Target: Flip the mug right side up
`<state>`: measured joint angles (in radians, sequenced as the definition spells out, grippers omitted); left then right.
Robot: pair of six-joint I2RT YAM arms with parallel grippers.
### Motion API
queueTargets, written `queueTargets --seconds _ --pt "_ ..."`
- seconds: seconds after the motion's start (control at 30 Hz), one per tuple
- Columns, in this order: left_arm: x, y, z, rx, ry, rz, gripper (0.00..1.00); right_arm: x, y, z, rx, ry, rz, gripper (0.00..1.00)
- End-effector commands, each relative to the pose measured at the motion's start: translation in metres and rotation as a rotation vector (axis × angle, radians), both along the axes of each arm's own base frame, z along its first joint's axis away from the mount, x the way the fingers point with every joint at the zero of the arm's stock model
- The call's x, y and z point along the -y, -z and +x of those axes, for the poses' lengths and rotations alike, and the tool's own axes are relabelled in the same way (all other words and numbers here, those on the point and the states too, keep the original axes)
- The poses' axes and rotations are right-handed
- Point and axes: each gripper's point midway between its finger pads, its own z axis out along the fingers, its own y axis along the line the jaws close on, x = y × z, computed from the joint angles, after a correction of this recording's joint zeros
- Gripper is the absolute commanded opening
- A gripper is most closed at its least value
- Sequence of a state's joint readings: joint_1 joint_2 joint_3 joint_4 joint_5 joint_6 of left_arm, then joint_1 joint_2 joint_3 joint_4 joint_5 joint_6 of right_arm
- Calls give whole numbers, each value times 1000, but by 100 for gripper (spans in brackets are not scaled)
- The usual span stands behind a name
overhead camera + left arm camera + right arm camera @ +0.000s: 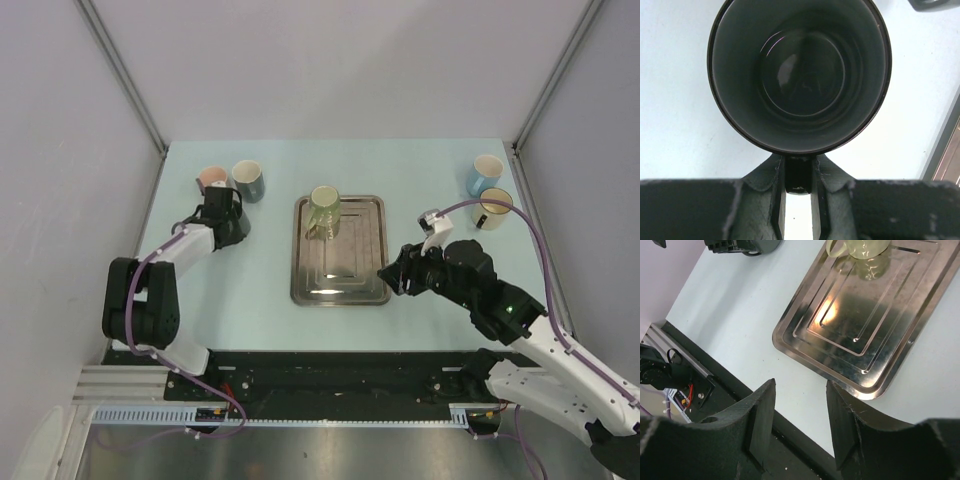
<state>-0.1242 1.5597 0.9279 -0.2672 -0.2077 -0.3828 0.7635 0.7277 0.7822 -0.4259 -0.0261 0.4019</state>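
A dark mug (800, 75) stands mouth up on the pale table, filling the left wrist view. Its handle (799, 175) sits between the jaws of my left gripper (799, 161), which is shut on it. From above, that gripper (228, 212) hangs over the mug at the back left and hides most of it. A pale green mug (324, 208) rests at the far end of the steel tray (340, 285); its handle (833, 248) shows in the right wrist view, but which way its mouth faces I cannot tell. My right gripper (800, 385) is open and empty over the table, by the tray's corner (865, 390).
A pink mug (212, 180) and a teal mug (248, 180) stand just behind the left gripper. A blue mug (486, 173) and a tan mug (495, 208) stand at the back right. The tray's edge (945, 155) lies close to the right of the dark mug.
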Motion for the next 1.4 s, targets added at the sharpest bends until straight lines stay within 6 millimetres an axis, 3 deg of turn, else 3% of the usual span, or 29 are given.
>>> queueTargets --seconds 0.0,0.4,0.5,0.53,0.63,0.8,0.87,0.9,0.93,0.97,1.0,1.07,1.13,1.2,1.23,1.37 --pt "-4 -40 42 158 3 13 0 2 -21 8 54 14 15 50" --pt "-10 -10 37 54 -17 50 0 18 -28 14 72 50 -16 50" --pt "-8 -9 33 42 -8 39 17 23 -31 15 80 64 -19 51" --pt "-8 -12 31 47 -10 35 27 24 -33 15 86 68 -19 51" --pt "-7 -16 25 57 -15 22 39 26 -35 16 90 70 -13 51" --pt "-8 -34 8 94 -25 5 47 27 -39 16 95 72 -6 51" --pt "-5 -37 -5 88 -21 -15 47 27 -40 15 96 68 -2 51" --pt "-1 -57 -11 140 -29 -48 48 27 -41 15 96 71 2 51" --pt "2 -54 -25 133 -28 -66 49 27 -41 15 96 69 3 51" --pt "8 -63 -31 165 -20 -83 50 27 -41 15 96 69 3 51" --pt "21 -94 -40 267 9 -108 52 27 -40 15 94 70 3 51" --pt "36 -118 -46 364 50 -115 63 25 -39 16 89 63 2 51" --pt "72 -155 -45 497 179 -130 99 19 -38 17 83 44 7 52" --pt "105 -171 -45 532 303 -109 100 16 -39 18 80 38 18 51" --pt "120 -178 -35 539 344 -101 100 15 -39 19 77 41 19 51" --pt "150 -176 -11 519 394 -82 100 18 -37 19 59 64 17 51"
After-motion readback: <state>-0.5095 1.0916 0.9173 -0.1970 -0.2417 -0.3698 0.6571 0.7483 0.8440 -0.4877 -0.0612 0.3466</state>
